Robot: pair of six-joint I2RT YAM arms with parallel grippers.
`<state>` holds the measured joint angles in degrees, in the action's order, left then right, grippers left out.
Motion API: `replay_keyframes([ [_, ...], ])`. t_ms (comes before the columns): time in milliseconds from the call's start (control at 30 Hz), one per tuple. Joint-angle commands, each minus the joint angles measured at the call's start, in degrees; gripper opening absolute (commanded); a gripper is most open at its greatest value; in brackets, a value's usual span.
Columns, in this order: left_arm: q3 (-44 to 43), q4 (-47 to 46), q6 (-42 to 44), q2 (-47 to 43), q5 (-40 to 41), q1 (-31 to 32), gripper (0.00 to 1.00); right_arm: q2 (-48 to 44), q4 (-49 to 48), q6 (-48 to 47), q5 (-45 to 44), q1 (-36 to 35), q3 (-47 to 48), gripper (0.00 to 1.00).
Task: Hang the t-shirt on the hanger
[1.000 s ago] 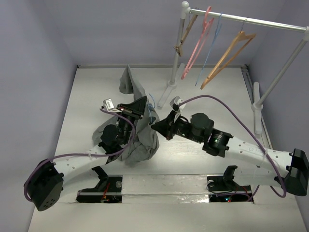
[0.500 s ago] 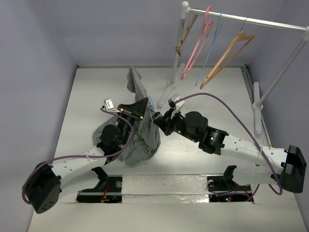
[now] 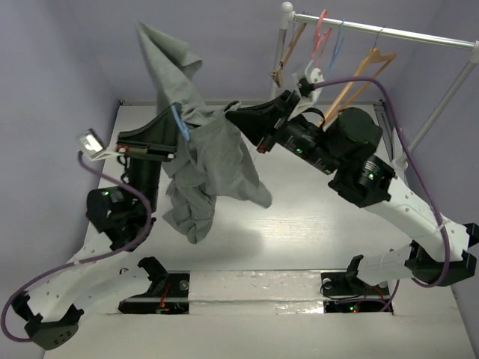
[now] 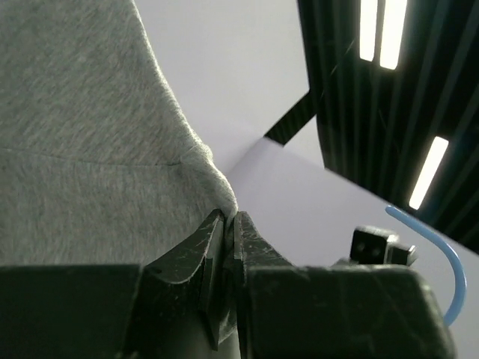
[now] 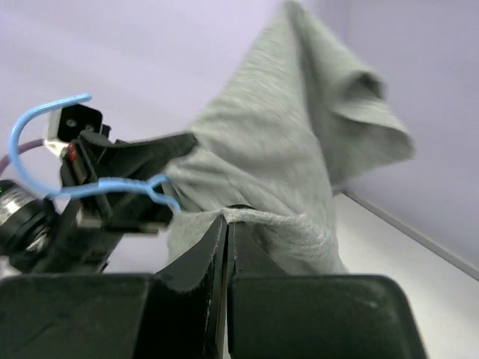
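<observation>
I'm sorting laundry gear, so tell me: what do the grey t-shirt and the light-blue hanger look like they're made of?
The t-shirt looks like soft matte jersey knit, probably cotton: heathered grey, limp folds, stitched hem. The hanger seems thin smooth plastic or coated wire; its slim blue hook leaves that open.

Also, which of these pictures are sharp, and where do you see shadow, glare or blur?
Top external: sharp and evenly lit; the t-shirt throws a soft shadow on the table. Left wrist: bright ceiling lights at upper right, the left gripper dark and close. Right wrist: the t-shirt's top is blurred; the blue hanger reads clearer.
</observation>
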<state>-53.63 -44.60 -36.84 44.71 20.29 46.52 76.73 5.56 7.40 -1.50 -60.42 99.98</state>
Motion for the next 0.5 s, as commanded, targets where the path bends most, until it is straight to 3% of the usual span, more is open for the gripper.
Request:
replay_keyframes([
  [0,0.26,2.32,3.45,-2.52,1.32,0.32,0.00,-1.31,1.91,1.91,3.71,-0.31,-5.72,0.00],
  [233,16.78,-1.89,-1.30,-5.68,6.51,0.32,0.00,-8.26,-3.19,8.59,0.27,-0.31,-32.09,0.00],
  [467,26.90,-10.06,-6.66,-1.13,8.00,0.32,0.00,-9.67,-2.13,8.42,1.06,-0.31,-34.16,0.00],
])
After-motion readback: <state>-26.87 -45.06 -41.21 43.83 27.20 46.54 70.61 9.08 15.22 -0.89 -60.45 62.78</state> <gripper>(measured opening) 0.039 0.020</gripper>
